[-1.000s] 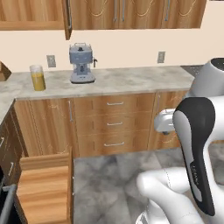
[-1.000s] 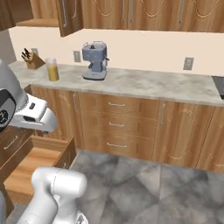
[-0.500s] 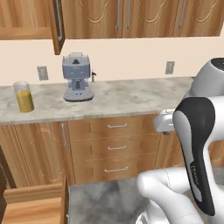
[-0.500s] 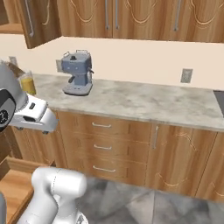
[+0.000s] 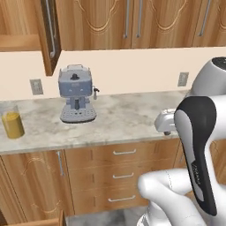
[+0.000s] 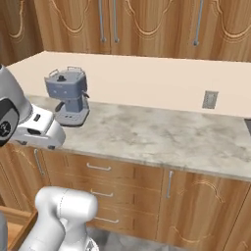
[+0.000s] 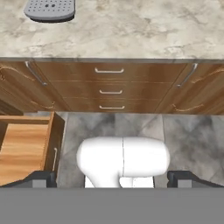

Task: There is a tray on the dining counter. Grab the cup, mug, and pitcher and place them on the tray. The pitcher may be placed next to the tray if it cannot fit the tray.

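Pitcher (image 5: 12, 125) is standing upright at the far left edge of the left base view, its long axis vertical, a clear glass cylinder roughly half filled with orange liquid. It is sitting on the wall counter (image 5: 123, 121), a marbled beige top running across the middle of that frame, and it is well apart from the coffee machine (image 5: 77, 94), which is resting further right on the same counter with its front facing the camera. An outlet (image 5: 35, 86) is showing on the cream wall between the two, and wooden upper cabinets (image 5: 132, 22) are hanging above.

In the right base view the coffee machine (image 6: 68, 96) is sitting at the left of the counter (image 6: 162, 139), with another outlet (image 6: 210, 100) on the wall toward the right.

Below the counter, three drawers (image 7: 109, 89) with slim metal handles are stacking in the upper middle of the hand view, and an open wooden drawer (image 7: 24, 146) is jutting out at the left over the grey tiled floor (image 7: 192, 140).

Gripper (image 7: 112, 179) is hanging with its jaws spread wide, holding nothing, the two dark fingertips (image 7: 37, 179) sitting at opposite sides of the bottom of the hand view, pointing down toward the floor.
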